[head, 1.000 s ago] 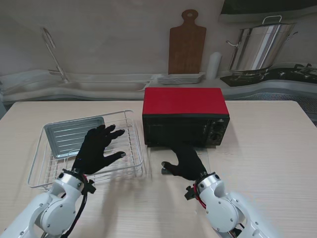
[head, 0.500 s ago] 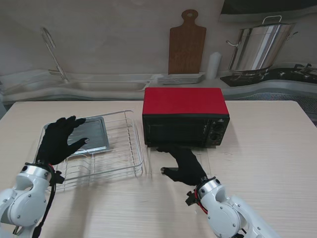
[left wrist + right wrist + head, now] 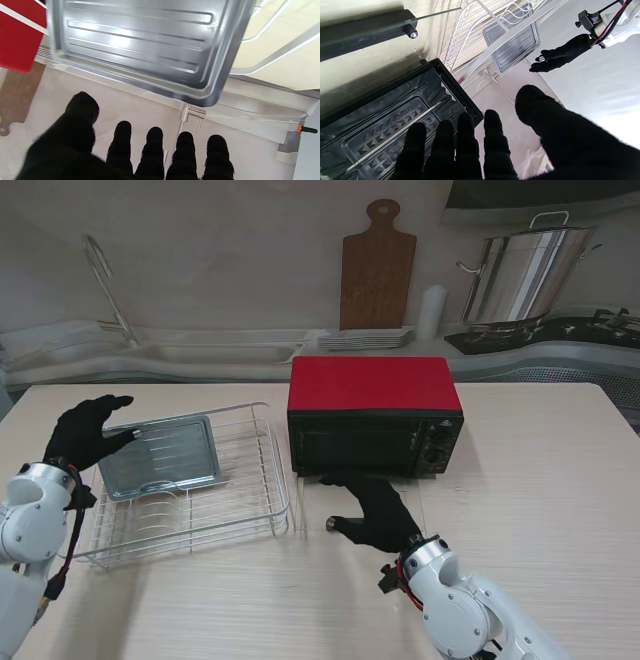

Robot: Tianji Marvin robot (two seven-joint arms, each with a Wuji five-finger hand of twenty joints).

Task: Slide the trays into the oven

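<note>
At lower centre, the right hand rests spread and empty on the oven's lowered glass door. At left, the left hand hovers open beside the metal tray in the wire rack; behind stands the red oven.

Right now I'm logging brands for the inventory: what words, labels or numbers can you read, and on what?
None can be read.
Oven: marks around its control knobs are too small to read.
Tray: bare ribbed metal, no text.
Stockpot: no label visible.
</note>
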